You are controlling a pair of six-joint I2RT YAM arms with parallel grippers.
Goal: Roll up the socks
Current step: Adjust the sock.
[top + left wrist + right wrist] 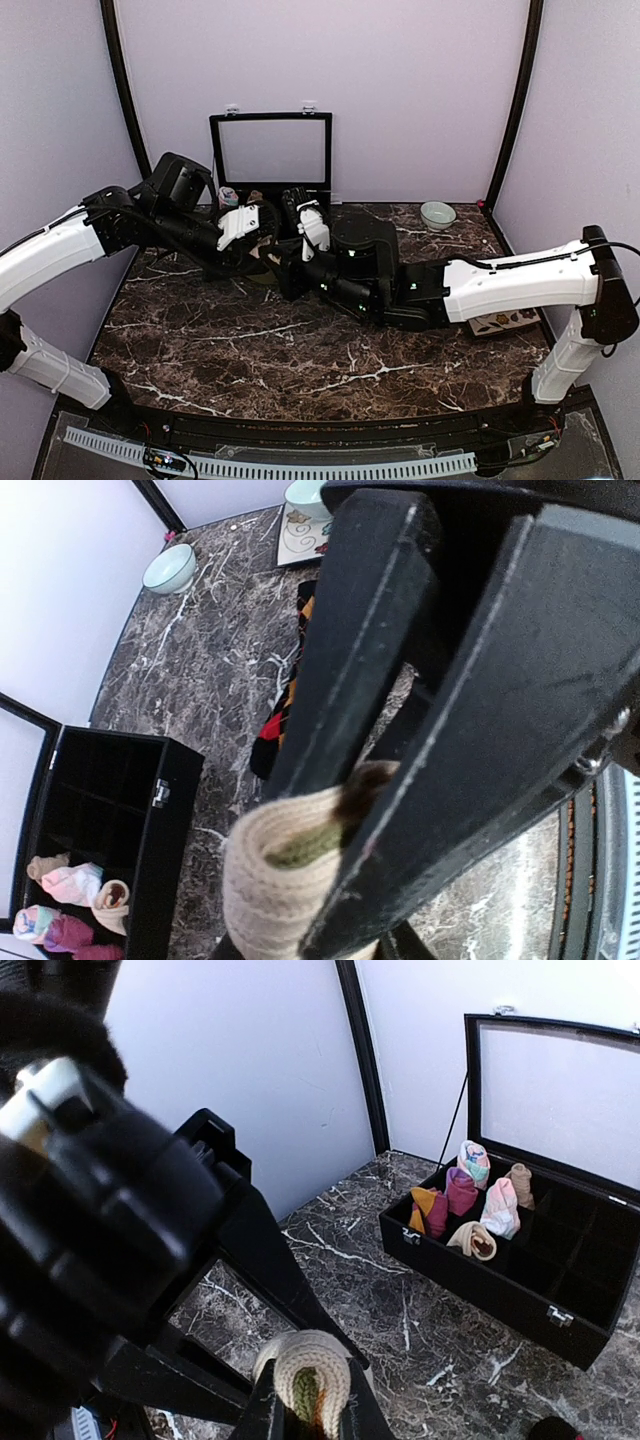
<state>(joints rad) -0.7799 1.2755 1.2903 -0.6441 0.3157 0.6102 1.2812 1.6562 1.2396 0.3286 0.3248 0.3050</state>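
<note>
The cream sock [270, 880] is wound into a tight roll with green showing at its core. Both grippers hold it above the marble table. In the left wrist view my left gripper [312, 865] is shut on the roll, one black finger on each side. In the right wrist view my right gripper [310, 1415] pinches the same cream sock [312, 1365] at the bottom edge, its fingers tight on it. From above, the left gripper [257, 245] and right gripper [287, 256] meet at the back middle. A black sock with red-orange diamonds [285, 705] lies flat on the table beyond.
A black divided box [500, 1290] with its lid up holds several small sock rolls [470, 1195] at the back; it also shows as the box [270, 150] from above. A pale green bowl [437, 214] sits back right. A patterned card [505, 320] lies under the right arm.
</note>
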